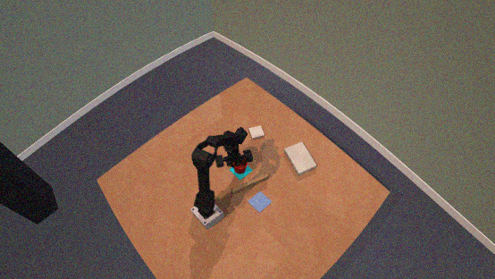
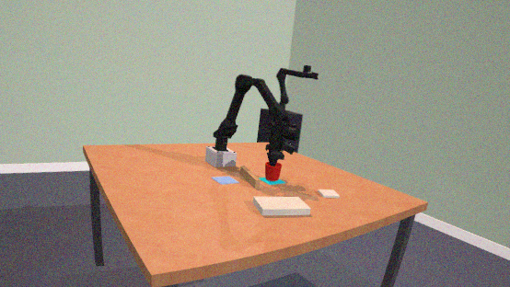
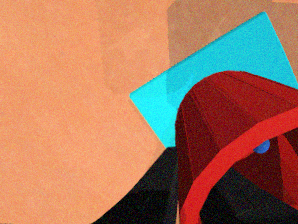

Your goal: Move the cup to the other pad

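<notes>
The red cup (image 1: 240,168) (image 2: 272,172) (image 3: 220,107) is upright over the cyan pad (image 1: 241,177) (image 2: 264,179) (image 3: 152,107). Its base is at the pad or very slightly above it; which of the two I cannot tell. My gripper (image 2: 273,163) is shut on the cup's wall from above, with black finger parts outside and inside the rim in the wrist view. A blue marble (image 3: 262,145) shows inside the cup; the rest of the inside is out of view or dark. The blue pad (image 1: 260,201) (image 2: 225,179) lies bare on the table.
A low wood-coloured barrier (image 1: 256,181) (image 2: 250,178) stands between the two pads. A large white block (image 1: 300,158) (image 2: 282,206) and a small white block (image 1: 256,131) (image 2: 329,193) lie on the table beyond the cyan pad. The arm's shadow crosses the tabletop.
</notes>
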{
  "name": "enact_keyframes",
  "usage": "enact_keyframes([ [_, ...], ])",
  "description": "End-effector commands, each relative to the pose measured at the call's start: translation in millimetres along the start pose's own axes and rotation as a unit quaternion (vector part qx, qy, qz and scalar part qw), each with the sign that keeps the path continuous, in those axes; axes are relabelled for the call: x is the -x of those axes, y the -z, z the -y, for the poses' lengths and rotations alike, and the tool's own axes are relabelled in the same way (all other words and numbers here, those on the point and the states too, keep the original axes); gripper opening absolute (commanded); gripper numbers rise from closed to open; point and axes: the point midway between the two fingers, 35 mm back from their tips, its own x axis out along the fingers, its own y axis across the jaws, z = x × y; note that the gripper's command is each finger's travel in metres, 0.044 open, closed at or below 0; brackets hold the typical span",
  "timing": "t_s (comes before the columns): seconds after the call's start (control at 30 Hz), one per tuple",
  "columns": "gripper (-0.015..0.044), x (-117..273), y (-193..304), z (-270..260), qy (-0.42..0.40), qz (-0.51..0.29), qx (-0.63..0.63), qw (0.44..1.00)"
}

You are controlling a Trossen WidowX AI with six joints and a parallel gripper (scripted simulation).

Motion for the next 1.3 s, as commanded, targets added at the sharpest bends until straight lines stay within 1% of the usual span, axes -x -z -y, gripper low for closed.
enact_keyframes([
  [0.0,0.0079,0,0,0,0.000,0.000,0.000,1.000],
  [0.07,0.0128,0,0,0,0.000,0.000,0.000,1.000],
  [0.4,0.0128,5,-1,0,0.000,0.000,0.000,1.000],
  [1.27,0.0128,50,1,-3,0.002,-0.002,-0.002,1.000],
])
